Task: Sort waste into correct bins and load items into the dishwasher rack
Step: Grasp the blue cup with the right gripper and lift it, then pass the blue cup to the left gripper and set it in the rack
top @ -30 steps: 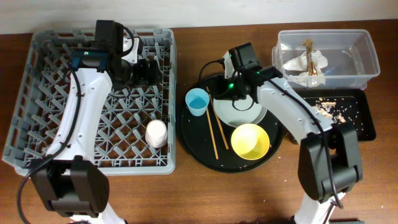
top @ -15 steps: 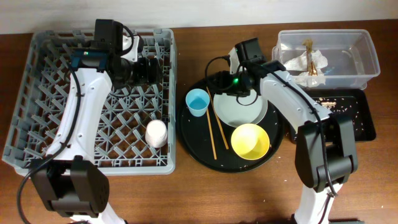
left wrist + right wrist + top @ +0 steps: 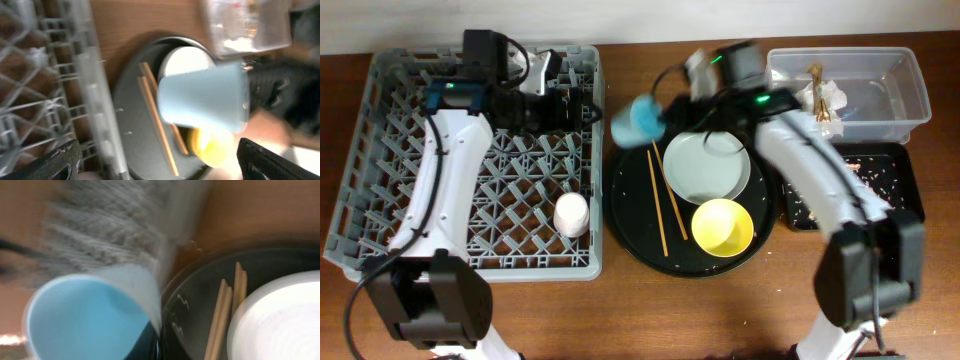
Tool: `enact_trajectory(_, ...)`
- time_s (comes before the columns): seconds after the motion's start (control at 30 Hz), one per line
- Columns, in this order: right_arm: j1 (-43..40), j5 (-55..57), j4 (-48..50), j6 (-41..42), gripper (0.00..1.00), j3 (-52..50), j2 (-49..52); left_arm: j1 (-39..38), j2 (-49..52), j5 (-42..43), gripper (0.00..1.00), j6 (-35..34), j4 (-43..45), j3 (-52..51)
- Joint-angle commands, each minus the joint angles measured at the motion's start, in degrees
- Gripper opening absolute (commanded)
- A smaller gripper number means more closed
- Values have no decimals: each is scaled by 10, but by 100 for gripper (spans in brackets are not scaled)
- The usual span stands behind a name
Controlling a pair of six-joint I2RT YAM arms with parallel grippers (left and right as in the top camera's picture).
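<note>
My right gripper (image 3: 667, 112) is shut on the light-blue cup (image 3: 639, 120) and holds it tipped on its side in the air, over the gap between the grey dishwasher rack (image 3: 380, 150) and the round black tray (image 3: 620, 215). The cup fills the right wrist view (image 3: 90, 315) beside the gripper (image 3: 155, 335). My left gripper (image 3: 572, 108) is open over the rack's far right part and faces the cup (image 3: 205, 100); its fingers (image 3: 160, 165) are empty. The white cup (image 3: 571, 213) lies in the rack. The plate (image 3: 706, 165), yellow bowl (image 3: 722, 227) and chopsticks (image 3: 665, 200) lie on the round tray.
The clear tub (image 3: 910, 90) at the far right holds the crumpled napkin (image 3: 817, 100) and a brown wrapper. The shallow black tray (image 3: 905, 190) below it holds food scraps (image 3: 850, 172). Bare wooden table lies in front of the rack and tray.
My right gripper has lifted the blue cup off the round tray. My left gripper has shifted slightly right toward it.
</note>
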Motion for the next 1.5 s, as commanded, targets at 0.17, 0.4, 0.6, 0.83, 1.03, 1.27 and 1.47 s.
enact_trajectory(0.17, -9, -285, 224, 137, 4, 13, -25, 29, -3, 477, 99, 149, 6, 7)
enact_trajectory(0.4, 23, -297, 257, 133, 4, 13, -23, 29, -3, 432, 89, 160, 6, 7)
enact_trajectory(0.6, 27, -283, 179, 76, 4, 12, -20, 30, -3, 469, 91, 160, 31, 7)
enact_trajectory(0.83, 38, -268, 179, 71, 4, 12, -20, 30, -3, 479, 66, 160, 31, 7)
enact_trajectory(1.03, 13, -262, 173, 70, 99, 12, -20, 43, -3, 290, 51, 142, 31, 7)
enact_trajectory(1.27, -53, 59, -81, 9, 99, 12, -20, -84, 20, -471, 52, 40, -61, 7)
enact_trajectory(1.47, -53, 93, -113, -5, 98, 12, -20, -92, 95, -458, 52, 24, -78, 7)
